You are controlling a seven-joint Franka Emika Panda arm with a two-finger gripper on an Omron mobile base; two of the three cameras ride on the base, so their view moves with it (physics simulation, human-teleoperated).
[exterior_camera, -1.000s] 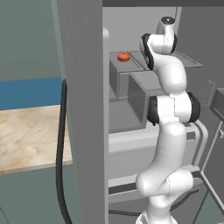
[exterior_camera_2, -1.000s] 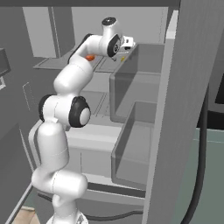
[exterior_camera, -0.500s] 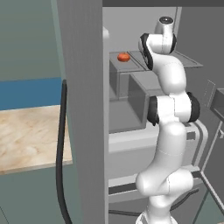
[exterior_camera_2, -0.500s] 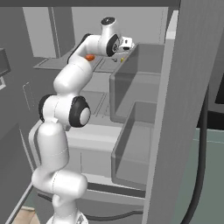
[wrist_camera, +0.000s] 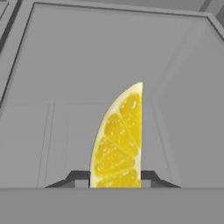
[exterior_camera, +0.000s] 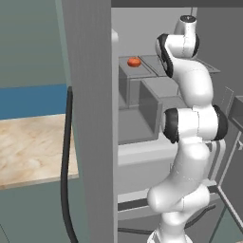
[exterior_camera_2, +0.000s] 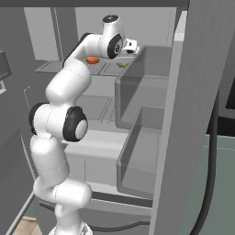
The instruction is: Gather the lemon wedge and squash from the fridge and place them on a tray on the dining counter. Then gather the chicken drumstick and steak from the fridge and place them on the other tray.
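Note:
A yellow lemon wedge is held upright in my gripper, close in front of the hand camera. My gripper is shut on it, with one dark fingertip pressed against each side of its lower end. In the right base view the wedge is a small yellow spot above the upper shelf, just below the white hand. In the left base view the arm reaches up into the open fridge and hides the hand. The chicken drumstick, steak and trays are out of view.
The orange-red round squash lies further left on the upper shelf. Grey door bins hang on the open fridge door to the right. A wooden counter lies left of the fridge.
The jaws have closed in from wide open onto the lemon wedge. The arm has clearly moved.

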